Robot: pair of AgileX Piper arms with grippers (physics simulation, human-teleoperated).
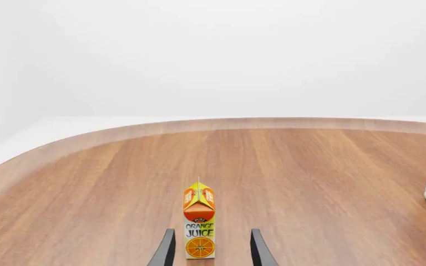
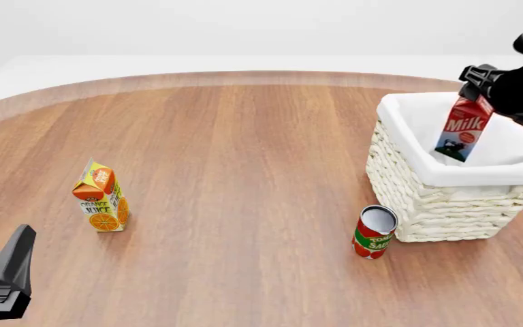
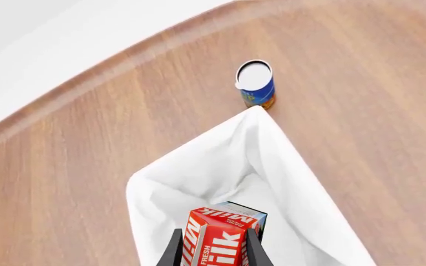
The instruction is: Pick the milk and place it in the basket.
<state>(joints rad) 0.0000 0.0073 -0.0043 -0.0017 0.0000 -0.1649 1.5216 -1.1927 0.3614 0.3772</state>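
Observation:
The milk (image 2: 462, 130), red on top and blue-white below with a cow figure, hangs tilted over the open basket (image 2: 434, 204), a cream wicker box with a white liner (image 2: 506, 153). My right gripper (image 2: 481, 95) is shut on the milk's upper part. In the right wrist view the milk (image 3: 217, 239) sits between the two fingers (image 3: 173, 250), above the liner's hollow (image 3: 250, 160). My left gripper (image 2: 9, 269) is low at the near left, open and empty. In the left wrist view its fingers (image 1: 166, 249) flank the juice carton without touching it.
An orange-yellow juice carton (image 2: 101, 197) stands on the left of the wooden table, ahead of the left gripper (image 1: 213, 234); it also shows in the left wrist view (image 1: 199, 221). A tomato sauce can (image 2: 373, 231) stands against the basket's near left corner; the right wrist view shows another, blue can.

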